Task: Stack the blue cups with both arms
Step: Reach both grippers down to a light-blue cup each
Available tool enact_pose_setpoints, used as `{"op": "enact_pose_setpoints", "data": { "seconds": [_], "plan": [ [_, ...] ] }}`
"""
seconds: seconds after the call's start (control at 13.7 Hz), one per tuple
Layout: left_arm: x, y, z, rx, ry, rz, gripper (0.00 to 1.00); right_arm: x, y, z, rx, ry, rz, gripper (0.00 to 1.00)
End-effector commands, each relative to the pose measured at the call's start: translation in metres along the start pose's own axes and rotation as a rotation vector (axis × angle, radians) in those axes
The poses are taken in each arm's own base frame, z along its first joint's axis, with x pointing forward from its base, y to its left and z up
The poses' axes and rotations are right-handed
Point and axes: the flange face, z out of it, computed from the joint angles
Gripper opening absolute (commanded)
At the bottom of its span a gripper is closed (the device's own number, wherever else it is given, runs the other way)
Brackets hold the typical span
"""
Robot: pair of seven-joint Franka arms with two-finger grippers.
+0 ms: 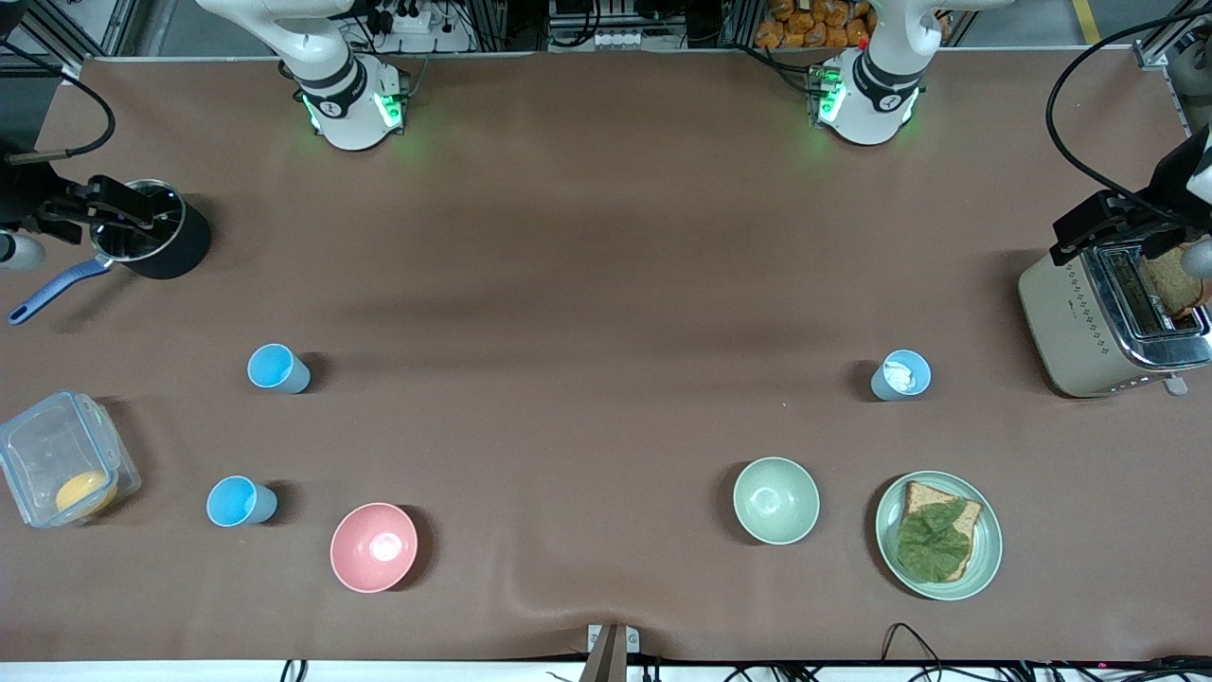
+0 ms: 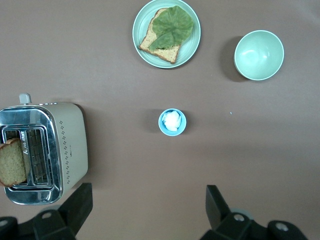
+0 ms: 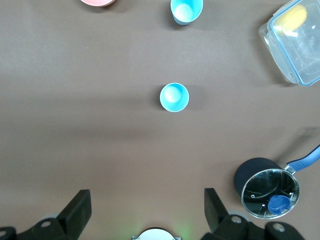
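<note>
Two bright sky-blue cups stand upright toward the right arm's end, one (image 1: 277,367) (image 3: 174,97) farther from the front camera than the other (image 1: 240,501) (image 3: 186,10). A grey-blue cup (image 1: 900,376) (image 2: 172,122) with a whitish inside stands upright toward the left arm's end. My left gripper (image 2: 147,195) (image 1: 1075,232) hangs high over bare table beside the grey-blue cup, open and empty. My right gripper (image 3: 146,196) (image 1: 142,210) hangs high over bare table between its arm's base and the farther sky-blue cup, open and empty.
A pink bowl (image 1: 373,547) sits beside the nearer sky-blue cup. A pale green bowl (image 1: 775,500) and a plate (image 1: 985,559) with bread and lettuce lie nearer than the grey-blue cup. A toaster (image 1: 1070,322), a black pot (image 1: 175,248) and a clear box (image 1: 62,464) stand at the table's ends.
</note>
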Motion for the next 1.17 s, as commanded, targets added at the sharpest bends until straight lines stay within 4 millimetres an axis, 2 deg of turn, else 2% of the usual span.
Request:
{"op": "enact_pose_setpoints", "data": {
  "seconds": [0.0, 0.15, 0.29, 0.44, 0.51, 0.66, 0.73, 0.95, 1.1],
  "plan": [
    [-0.003, -0.002, -0.004, 0.02, 0.0, 0.026, 1.0, -0.01, 0.001, -0.004, -0.018, 0.013, 0.015, 1.0],
    [-0.002, -0.003, -0.003, 0.022, -0.003, 0.022, 1.0, -0.01, 0.001, -0.004, -0.018, 0.015, 0.015, 1.0],
    [0.006, -0.006, 0.016, 0.025, -0.032, 0.014, 1.0, -0.01, 0.001, -0.004, -0.018, 0.015, 0.015, 1.0],
    [0.019, -0.011, 0.062, 0.033, -0.077, 0.005, 1.0, -0.006, 0.002, -0.003, -0.019, 0.013, 0.01, 1.0],
    [0.022, -0.015, 0.085, 0.032, -0.073, 0.0, 1.0, -0.002, 0.009, 0.002, -0.014, 0.004, 0.013, 1.0],
    [0.021, -0.014, 0.134, 0.029, -0.053, 0.01, 1.0, 0.02, 0.025, 0.036, -0.002, -0.056, 0.029, 1.0],
    [0.02, -0.013, 0.154, 0.028, -0.049, 0.014, 1.0, 0.038, 0.028, 0.06, -0.007, -0.083, 0.028, 1.0],
    [0.004, -0.014, 0.231, 0.018, -0.008, 0.013, 1.0, 0.089, 0.041, 0.153, 0.001, -0.175, 0.038, 1.0],
    [-0.009, -0.02, 0.277, 0.006, 0.06, 0.005, 1.0, 0.113, 0.047, 0.199, -0.02, -0.18, 0.036, 1.0]
  ]
}}
